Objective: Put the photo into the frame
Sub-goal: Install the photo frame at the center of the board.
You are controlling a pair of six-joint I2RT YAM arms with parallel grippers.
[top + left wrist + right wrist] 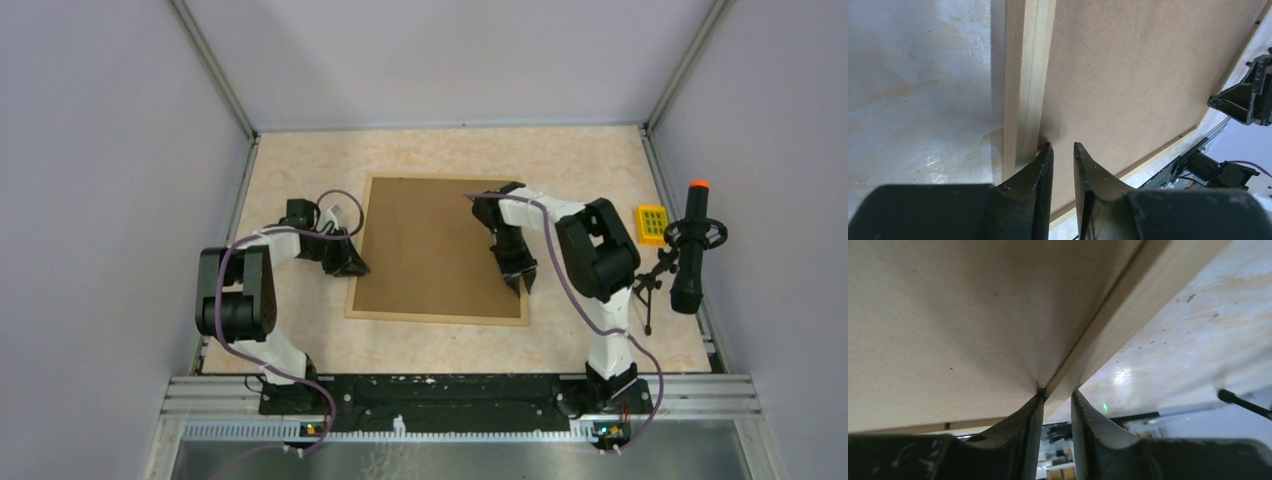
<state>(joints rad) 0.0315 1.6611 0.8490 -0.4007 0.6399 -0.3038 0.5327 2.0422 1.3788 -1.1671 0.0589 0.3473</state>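
We see the frame (437, 319), thin pale wood moulding, lying flat and face down at the centre of the overhead view, our look at its back filled by a plain brown backing board (430, 245), edges slightly skewed

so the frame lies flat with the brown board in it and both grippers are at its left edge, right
Not both: the left gripper is at the frame's left edge, but the right gripper is at its right edge, as the top view shows.
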